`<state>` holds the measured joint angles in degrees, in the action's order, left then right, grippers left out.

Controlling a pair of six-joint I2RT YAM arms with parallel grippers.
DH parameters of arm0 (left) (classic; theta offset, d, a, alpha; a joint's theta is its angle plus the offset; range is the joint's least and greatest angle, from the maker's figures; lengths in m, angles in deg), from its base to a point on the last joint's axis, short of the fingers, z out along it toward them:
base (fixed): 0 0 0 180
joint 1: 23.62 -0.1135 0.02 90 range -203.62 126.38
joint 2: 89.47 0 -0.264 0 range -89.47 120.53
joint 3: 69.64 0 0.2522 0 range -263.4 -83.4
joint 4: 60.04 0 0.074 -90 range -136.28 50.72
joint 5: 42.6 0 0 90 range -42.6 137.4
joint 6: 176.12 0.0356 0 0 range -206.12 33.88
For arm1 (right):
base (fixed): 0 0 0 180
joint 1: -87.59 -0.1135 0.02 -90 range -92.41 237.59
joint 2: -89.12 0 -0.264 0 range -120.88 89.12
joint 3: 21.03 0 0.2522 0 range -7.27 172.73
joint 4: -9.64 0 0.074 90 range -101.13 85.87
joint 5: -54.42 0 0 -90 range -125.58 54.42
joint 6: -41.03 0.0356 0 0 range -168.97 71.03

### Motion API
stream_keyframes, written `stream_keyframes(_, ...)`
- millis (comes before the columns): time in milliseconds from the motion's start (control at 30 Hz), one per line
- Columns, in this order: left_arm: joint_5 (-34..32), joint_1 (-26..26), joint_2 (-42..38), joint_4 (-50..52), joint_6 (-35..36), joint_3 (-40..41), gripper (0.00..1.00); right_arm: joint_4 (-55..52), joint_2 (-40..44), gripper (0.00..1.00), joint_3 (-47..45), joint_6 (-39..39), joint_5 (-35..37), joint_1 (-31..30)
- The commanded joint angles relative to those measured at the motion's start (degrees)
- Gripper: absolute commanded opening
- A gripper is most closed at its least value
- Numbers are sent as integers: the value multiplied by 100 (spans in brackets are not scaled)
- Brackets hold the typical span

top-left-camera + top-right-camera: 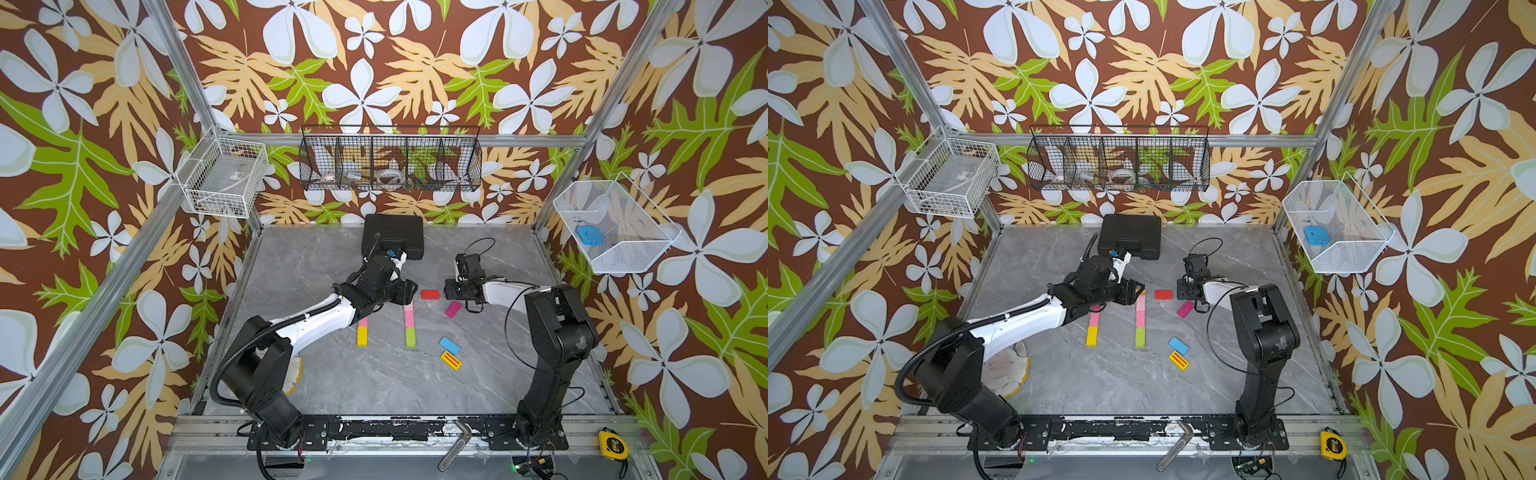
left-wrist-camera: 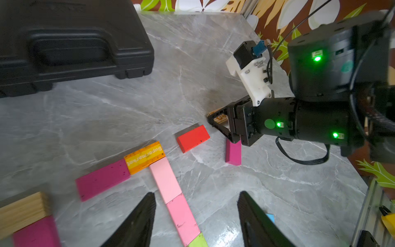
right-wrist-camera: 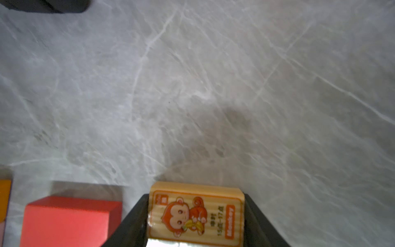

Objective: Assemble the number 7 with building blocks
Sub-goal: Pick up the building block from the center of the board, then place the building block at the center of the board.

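Observation:
In the left wrist view a magenta block [image 2: 102,179] and an orange block [image 2: 144,157] form a bar. From it runs a line of light pink [image 2: 165,179], pink [image 2: 182,218] and green [image 2: 197,241] blocks. My left gripper [image 2: 196,193] hovers open over that line, holding nothing. A red block [image 1: 430,294] lies between the two grippers. My right gripper [image 3: 195,198] is shut on a plain wood block with a monkey picture [image 3: 195,213], just above the table beside the red block [image 3: 68,220]. Another magenta block [image 1: 453,309] lies under the right wrist.
A blue block [image 1: 449,345] and a yellow red-striped block [image 1: 451,360] lie loose toward the front. A pink and yellow column [image 1: 362,336] sits under the left forearm. The black case [image 1: 392,237] stands at the back. A cloth [image 1: 297,374] lies by the left arm's base.

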<state>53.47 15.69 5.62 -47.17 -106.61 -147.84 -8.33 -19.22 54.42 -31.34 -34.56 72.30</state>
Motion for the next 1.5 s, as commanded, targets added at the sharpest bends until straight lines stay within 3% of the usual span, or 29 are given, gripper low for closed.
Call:
stream_keyframes(0,-24,16,250,-29,-269,-151,57,41,-25,59,-61,-267,-485,44)
stream_keyframes(400,84,103,1211,115,-497,-792,44,49,18,62,-84,-713,-955,46)
stream_keyframes(767,97,130,1516,174,-570,-1079,42,-138,107,67,-87,-779,-899,44)
stream_keyframes(1133,-21,147,1938,525,-578,-1499,17,-83,473,74,-71,-696,-1099,136)
stream_keyframes(1467,-255,216,2395,750,-676,-1962,12,-273,613,74,18,-732,-1020,575)
